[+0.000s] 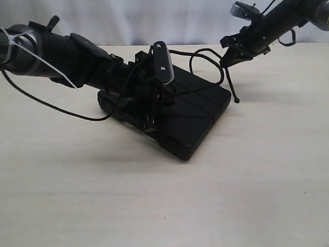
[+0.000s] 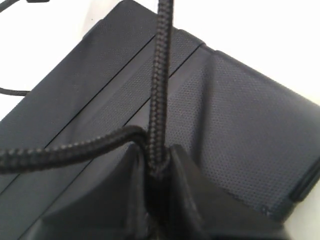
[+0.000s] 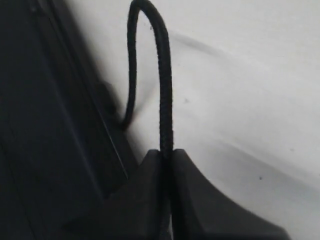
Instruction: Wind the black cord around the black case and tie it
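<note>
Open table point(image 1: 154, 206); cord point(image 2: 159, 75) over black case point(image 1: 190, 118)

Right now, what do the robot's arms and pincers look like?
The left arm and right arm are matte black tubes. A white zip tie crosses the left one; a black cable trails from it. Each wrist carries a grey camera. The left gripper and right gripper have black wedge-shaped fingers.

Pale wood-look table point(image 1: 247, 195) w/ black case point(image 1: 198, 121) lying flat on it, approx centre
</note>
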`<state>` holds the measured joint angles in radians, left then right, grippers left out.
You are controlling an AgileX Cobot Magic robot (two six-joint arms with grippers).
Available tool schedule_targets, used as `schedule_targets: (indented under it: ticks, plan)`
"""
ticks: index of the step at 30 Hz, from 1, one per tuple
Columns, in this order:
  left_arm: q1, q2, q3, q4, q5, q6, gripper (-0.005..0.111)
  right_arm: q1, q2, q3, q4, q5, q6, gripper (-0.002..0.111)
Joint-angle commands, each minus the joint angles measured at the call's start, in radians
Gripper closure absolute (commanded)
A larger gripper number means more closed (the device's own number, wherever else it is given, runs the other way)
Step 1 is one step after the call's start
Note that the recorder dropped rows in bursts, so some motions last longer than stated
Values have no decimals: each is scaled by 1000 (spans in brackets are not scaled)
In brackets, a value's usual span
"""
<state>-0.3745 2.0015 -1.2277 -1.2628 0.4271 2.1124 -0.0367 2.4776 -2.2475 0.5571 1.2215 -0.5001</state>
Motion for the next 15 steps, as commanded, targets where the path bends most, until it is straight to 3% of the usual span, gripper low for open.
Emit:
schedule_targets:
  ticks: [1, 5, 15]
  plan:
    - [1, -6, 2, -12, -4, 30, 107, -6, -9, -8, 85, 0, 46, 104]
    - [1, -6, 2, 40, -64, 30, 107, -6, -9, -8, 89, 0, 113, 104]
    - [-29, -6, 2, 510, -181, 30, 107, -6, -9, -8, 281, -28, 202, 104]
